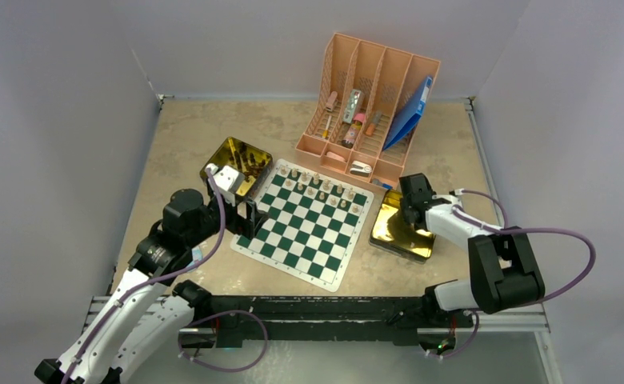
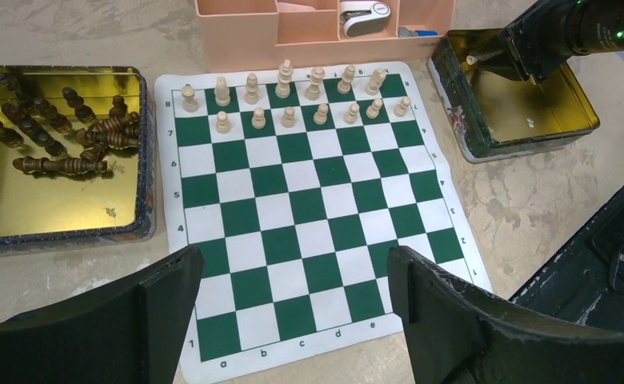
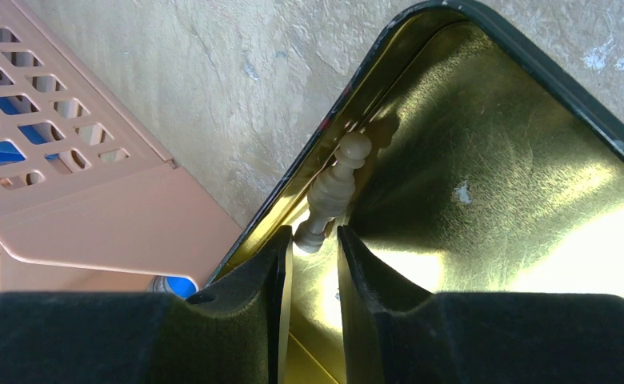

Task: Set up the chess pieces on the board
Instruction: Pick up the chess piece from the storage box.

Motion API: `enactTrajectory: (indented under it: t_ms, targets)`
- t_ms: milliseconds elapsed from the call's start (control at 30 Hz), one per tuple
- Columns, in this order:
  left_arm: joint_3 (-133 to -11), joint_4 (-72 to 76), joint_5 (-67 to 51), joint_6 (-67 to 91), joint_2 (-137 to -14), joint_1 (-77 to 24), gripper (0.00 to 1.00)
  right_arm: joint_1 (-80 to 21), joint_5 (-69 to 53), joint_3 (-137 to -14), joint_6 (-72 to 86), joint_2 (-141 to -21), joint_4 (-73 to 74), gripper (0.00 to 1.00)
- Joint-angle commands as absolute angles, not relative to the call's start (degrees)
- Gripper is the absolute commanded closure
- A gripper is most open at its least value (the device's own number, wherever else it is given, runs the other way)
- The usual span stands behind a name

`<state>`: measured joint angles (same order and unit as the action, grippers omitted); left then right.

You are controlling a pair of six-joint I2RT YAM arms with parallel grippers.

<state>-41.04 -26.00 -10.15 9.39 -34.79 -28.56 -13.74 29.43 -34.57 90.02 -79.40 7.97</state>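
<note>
Progress: pale pieces (image 2: 289,117) stand upright in the board's (image 2: 309,208) two far rows, which look nearly full, with a square or two bare at the row ends.
Left to do: by my judgement over half; the near rows hold nothing, and every dark piece is off the board.
Dark pieces (image 2: 61,164): glossy turned brown figurines, lying tumbled in the left tin (image 2: 53,228).
Loose piece (image 3: 337,180): smooth cream spindle with a round head, slanted against the right tin's (image 3: 533,160) wall.
Right claw (image 3: 315,236): black padded fingers drawn close on the loose piece's base, not yet pinching it.
Left claw (image 2: 293,256): spread wide and holding nothing, over the board's near edge.
Board: thin flat mat, green and white checks, white lettered border.
Tins: mirror-gold inside, dark worn rims, shallow rectangles.
Bench (image 2: 549,208): mottled beige, matte, stone-like.
</note>
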Motion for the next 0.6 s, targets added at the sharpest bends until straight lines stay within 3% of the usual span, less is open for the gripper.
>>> enactTrajectory:
  t_ms: [0,567]
  targets:
    - [-42.87,-24.90,-9.12,8.35,-34.28,-28.34,0.15,-13.47,31.88,-36.91,91.55,-79.04,11.48,0.71]
    - [-42.80,-24.87,-9.21,8.35,-33.84,-28.39,0.15,-13.45,30.91,-35.76,90.83,-78.73,13.58,0.73]
